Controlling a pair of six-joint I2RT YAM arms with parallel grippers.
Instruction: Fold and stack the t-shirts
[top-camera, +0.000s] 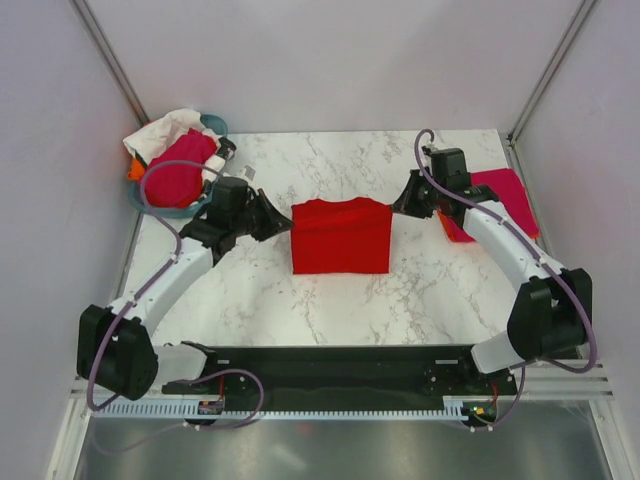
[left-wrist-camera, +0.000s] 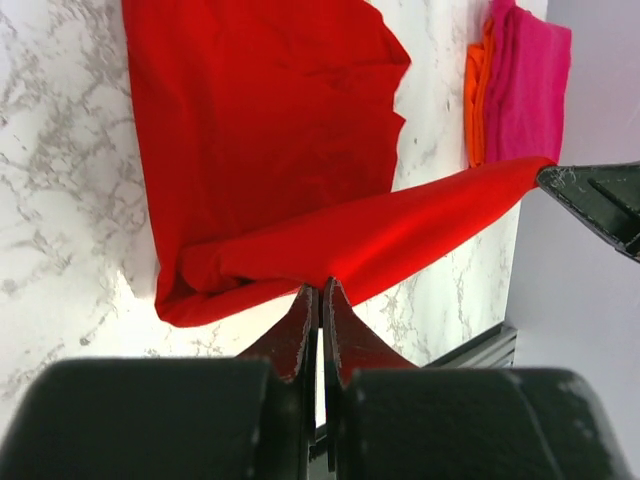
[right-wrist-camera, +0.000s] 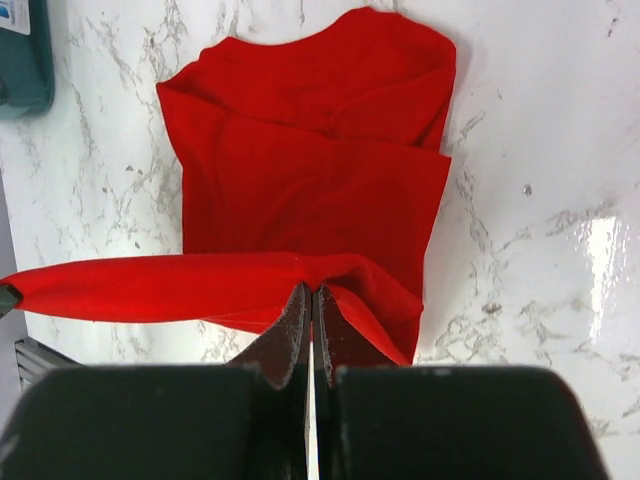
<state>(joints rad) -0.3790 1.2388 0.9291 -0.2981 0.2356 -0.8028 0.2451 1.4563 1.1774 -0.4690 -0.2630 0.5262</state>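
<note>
Far left, at the back corner of the table (top-camera: 250, 300), sat the teal tub (top-camera: 178, 212) with a pink shirt (top-camera: 182, 165) heaped in it. A white shirt (top-camera: 165, 130) was crumpled behind that one, and a bit of orange cloth (top-camera: 134, 170) poked out at the tub's left rim.

Just right of the tub, the left gripper (left-wrist-camera: 320, 292) was squeezed fully closed. Its fingers pinched the left end of a lifted fold of the red shirt (top-camera: 340, 237). The red shirt itself lay in the middle of the table, folded into a rough rectangle. One band of it was raised off the rest and pulled fairly taut from one gripper across to the other.

On the shirt's right side, the right gripper (right-wrist-camera: 311, 292) was clamped tight the same way, with the other end of that red band bunched between its fingers.

Further right, near the table's right edge, a folded pink shirt (top-camera: 505, 190) lay flat on top of an orange shirt (left-wrist-camera: 478, 100). Only a strip of the orange one showed along one side. The right arm crossed over part of that pile, which was well apart from the red shirt.
</note>
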